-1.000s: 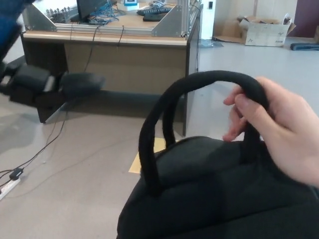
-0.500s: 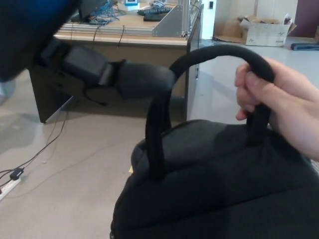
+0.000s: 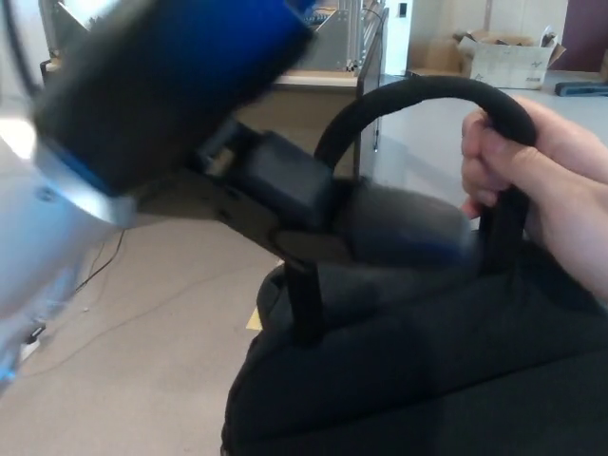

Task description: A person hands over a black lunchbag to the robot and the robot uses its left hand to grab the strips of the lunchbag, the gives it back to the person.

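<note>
Two hands meet at a black lunch bag (image 3: 418, 380) that fills the near right of the scene. A person's hand (image 3: 532, 180) reaches in from the right and grips the top of the bag's looped strap (image 3: 418, 90), holding it up in an arch. The robot's left hand (image 3: 380, 228) comes in from the left on a blurred blue and silver arm (image 3: 142, 95) and passes in front of the strap's loop, just above the bag's top. Blur hides the fingers, so whether they are spread or closed around the strap cannot be told. Far behind stands a wooden desk (image 3: 313, 95) with a metal frame on it, and a cardboard box (image 3: 503, 62) sits on the floor at far right.
</note>
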